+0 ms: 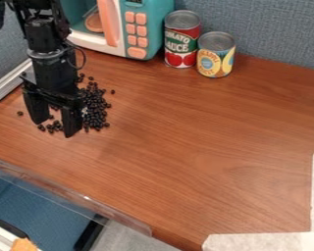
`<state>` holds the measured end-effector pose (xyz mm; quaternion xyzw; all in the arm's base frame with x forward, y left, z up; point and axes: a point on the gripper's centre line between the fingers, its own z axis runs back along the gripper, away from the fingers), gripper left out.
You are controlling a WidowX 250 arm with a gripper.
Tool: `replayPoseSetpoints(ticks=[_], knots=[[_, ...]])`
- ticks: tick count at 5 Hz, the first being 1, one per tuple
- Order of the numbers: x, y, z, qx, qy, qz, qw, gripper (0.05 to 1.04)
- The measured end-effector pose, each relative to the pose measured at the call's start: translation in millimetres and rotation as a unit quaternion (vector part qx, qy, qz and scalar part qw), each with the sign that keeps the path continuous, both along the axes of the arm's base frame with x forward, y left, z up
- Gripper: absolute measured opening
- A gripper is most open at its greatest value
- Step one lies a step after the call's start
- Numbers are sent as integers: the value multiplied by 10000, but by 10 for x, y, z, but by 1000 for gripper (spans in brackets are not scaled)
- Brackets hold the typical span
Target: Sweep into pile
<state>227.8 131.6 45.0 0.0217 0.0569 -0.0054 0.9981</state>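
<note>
Tape [264, 242], hand [55, 128] among beans [95, 109], labelled cans [181, 43]

Toy microwave [150, 30] cut by top edge; beans [95, 105] partly behind claw [53, 128].

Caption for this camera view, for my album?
Black two-finger robot gripper hangs among scattered small black beans on a brown wood-grain tabletop.

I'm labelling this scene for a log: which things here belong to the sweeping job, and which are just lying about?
Part of the job:
loose black beans
gripper
wooden tabletop

Just lying about:
toy microwave
red can
yellow can
metal rail
pale tape
</note>
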Motion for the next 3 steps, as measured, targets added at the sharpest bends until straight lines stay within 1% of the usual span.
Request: replayPoseSetpoints(ticks=[1,2,3], knots=[[-26,-24,-78,-88,163,-16,9998,999],[-28,263,-21,-166,256,154,9994,999],[52,555,26,-238,-39,181,9995,999]])
